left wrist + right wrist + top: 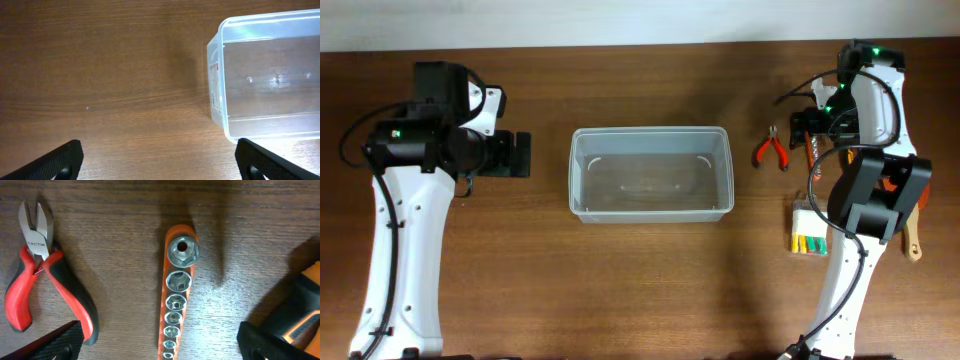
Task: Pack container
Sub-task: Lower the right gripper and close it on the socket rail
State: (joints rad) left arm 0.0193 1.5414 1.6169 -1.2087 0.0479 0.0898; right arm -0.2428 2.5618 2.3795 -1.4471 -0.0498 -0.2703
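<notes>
The container (576,176) is a large clear plastic tub, standing empty at the table's middle. In the left wrist view the container (216,100) lies ahead and to the right. My left gripper (524,155) (160,161) is open just left of the tub, with only bare wood between its fingers. My right gripper (808,128) (160,341) is open, hovering over an orange rail of metal sockets (177,295) that runs between its fingertips. Red-and-black pliers (770,150) (37,275) lie just left of the rail.
A small clear case of yellow-green bits (807,232) lies right of the tub, partly under the right arm. A wooden-handled tool (914,238) sits at the far right. An orange-and-black tool (305,305) lies right of the socket rail.
</notes>
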